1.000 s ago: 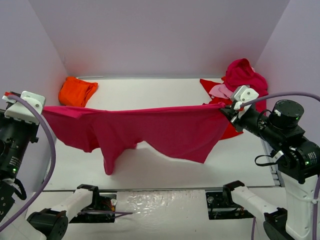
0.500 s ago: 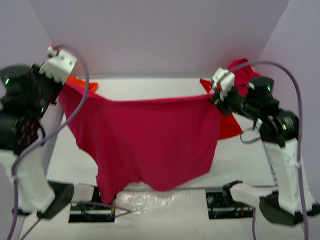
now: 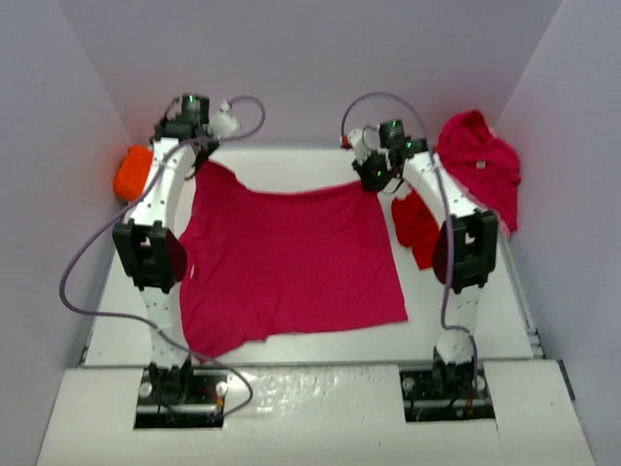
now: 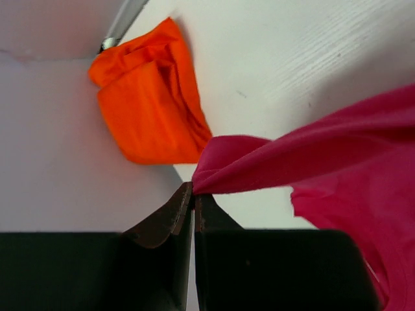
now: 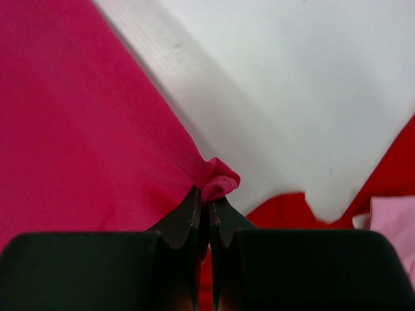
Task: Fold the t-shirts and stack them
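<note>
Your crimson t-shirt (image 3: 291, 257) lies spread nearly flat on the tabletop (image 3: 466, 320), and you hold it by its two far corners. The left gripper (image 4: 193, 194) has its fingers pressed together on a bunched point of cloth at one corner. The right gripper (image 5: 208, 202) is pinched tight on a small rolled fold at the other. Between the two grippers the far edge of the t-shirt runs almost straight with a slight sag, and from each gripper the cloth falls back toward the arm bases. One lower corner reaches close to the near edge of the tabletop. Just outside your left gripper a folded orange shirt (image 4: 149, 103) sits against the side wall (image 3: 68, 146). Just outside your right gripper lies a red garment (image 3: 417, 223), with a pale pink patch (image 5: 392, 220) showing beside it in the wrist view. Beyond that, well apart from the gripper, a red heap (image 3: 480, 160) of cloth fills the far right corner.
</note>
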`<act>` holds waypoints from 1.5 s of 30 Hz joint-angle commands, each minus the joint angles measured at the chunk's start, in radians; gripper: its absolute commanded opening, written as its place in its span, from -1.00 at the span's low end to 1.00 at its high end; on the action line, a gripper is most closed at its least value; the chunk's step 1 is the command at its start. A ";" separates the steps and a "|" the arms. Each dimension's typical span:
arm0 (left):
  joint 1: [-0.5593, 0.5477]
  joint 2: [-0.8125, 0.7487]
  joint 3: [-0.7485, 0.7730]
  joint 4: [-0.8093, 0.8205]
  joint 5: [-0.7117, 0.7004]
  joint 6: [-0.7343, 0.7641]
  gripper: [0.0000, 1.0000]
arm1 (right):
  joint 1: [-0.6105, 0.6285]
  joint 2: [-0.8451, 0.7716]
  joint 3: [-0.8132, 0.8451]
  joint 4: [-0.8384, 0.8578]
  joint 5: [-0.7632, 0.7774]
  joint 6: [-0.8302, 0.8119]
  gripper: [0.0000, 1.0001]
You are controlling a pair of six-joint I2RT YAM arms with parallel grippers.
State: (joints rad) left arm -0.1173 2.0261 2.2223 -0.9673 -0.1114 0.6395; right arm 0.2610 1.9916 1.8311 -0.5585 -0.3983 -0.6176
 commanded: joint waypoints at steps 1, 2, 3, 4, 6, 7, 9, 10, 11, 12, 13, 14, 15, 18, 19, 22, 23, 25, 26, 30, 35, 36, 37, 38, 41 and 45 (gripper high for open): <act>0.025 0.177 0.177 0.100 -0.063 0.014 -1.00 | -0.048 0.209 0.251 0.065 0.021 -0.006 -1.00; 0.025 0.225 0.219 0.101 -0.079 0.017 -1.00 | -0.051 0.252 0.295 0.065 0.031 -0.002 -1.00; 0.025 0.258 0.254 0.091 -0.089 0.022 -1.00 | -0.051 0.280 0.323 0.067 0.040 0.002 -1.00; 0.025 0.289 0.287 0.081 -0.096 0.026 -1.00 | -0.051 0.307 0.353 0.069 0.045 0.009 -1.00; 0.027 0.337 0.334 0.096 -0.109 0.032 -1.00 | -0.050 0.356 0.406 0.073 0.060 0.020 -1.00; 0.027 0.360 0.342 0.118 -0.120 0.032 -1.00 | -0.050 0.384 0.437 0.076 0.063 0.031 -1.00; 0.024 0.380 0.345 0.129 -0.128 0.032 -1.00 | -0.044 0.405 0.456 0.088 0.071 0.038 -1.00; 0.022 0.385 0.344 0.131 -0.132 0.028 -1.00 | -0.043 0.406 0.458 0.092 0.073 0.039 -1.00; 0.019 0.382 0.345 0.123 -0.132 0.014 -1.00 | -0.042 0.403 0.457 0.094 0.077 0.039 -1.00; 0.017 0.374 0.344 0.113 -0.130 0.000 -1.00 | -0.042 0.396 0.454 0.095 0.081 0.038 -1.00; 0.014 0.361 0.336 0.106 -0.125 -0.008 -1.00 | -0.042 0.381 0.447 0.093 0.082 0.037 -1.00; 0.012 0.340 0.319 0.098 -0.121 -0.014 -1.00 | -0.042 0.364 0.429 0.093 0.078 0.032 -1.00; 0.009 0.313 0.293 0.089 -0.115 -0.019 -1.00 | -0.042 0.345 0.401 0.093 0.070 0.023 -1.00; -0.009 0.201 0.162 0.074 -0.107 -0.013 -1.00 | -0.040 0.237 0.292 0.094 0.052 -0.008 -1.00; -0.016 0.153 0.095 0.084 -0.108 -0.011 -1.00 | -0.040 0.215 0.255 0.094 0.048 -0.012 -1.00; -0.031 0.031 -0.039 0.085 -0.100 -0.021 -1.00 | -0.039 0.157 0.166 0.091 0.049 -0.018 -1.00; -0.035 0.005 -0.083 0.068 -0.096 -0.032 -1.00 | -0.038 0.135 0.131 0.090 0.048 -0.024 -1.00; -0.047 -0.039 -0.163 0.042 -0.095 -0.061 -1.00 | -0.036 0.102 0.077 0.088 0.048 -0.040 -1.00; -0.054 -0.065 -0.191 0.041 -0.098 -0.067 -1.00 | -0.035 0.084 0.048 0.087 0.049 -0.046 -1.00; -0.078 -0.173 -0.406 0.069 -0.115 -0.092 -1.00 | -0.021 0.018 -0.045 0.068 0.051 -0.068 -1.00; -0.081 -0.207 -0.522 0.037 -0.082 -0.141 -1.00 | 0.002 -0.026 -0.109 0.025 0.049 -0.082 -1.00; -0.082 -0.211 -0.534 0.030 -0.080 -0.148 -1.00 | 0.003 -0.031 -0.121 0.019 0.045 -0.080 -1.00; -0.082 -0.217 -0.553 0.028 -0.080 -0.160 -1.00 | 0.004 -0.038 -0.134 0.013 0.038 -0.079 -1.00; -0.082 -0.223 -0.572 0.026 -0.079 -0.171 -1.00 | 0.006 -0.045 -0.148 0.007 0.031 -0.078 -1.00; -0.085 -0.253 -0.621 0.018 -0.070 -0.185 -1.00 | 0.006 -0.060 -0.188 -0.001 0.021 -0.076 -1.00; -0.094 -0.303 -0.674 -0.006 -0.069 -0.206 -1.00 | 0.006 -0.087 -0.243 -0.002 0.023 -0.087 -1.00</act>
State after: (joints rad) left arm -0.2029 1.8507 1.5621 -0.9421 -0.1801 0.4814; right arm 0.2698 2.0063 1.6192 -0.5443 -0.3573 -0.6859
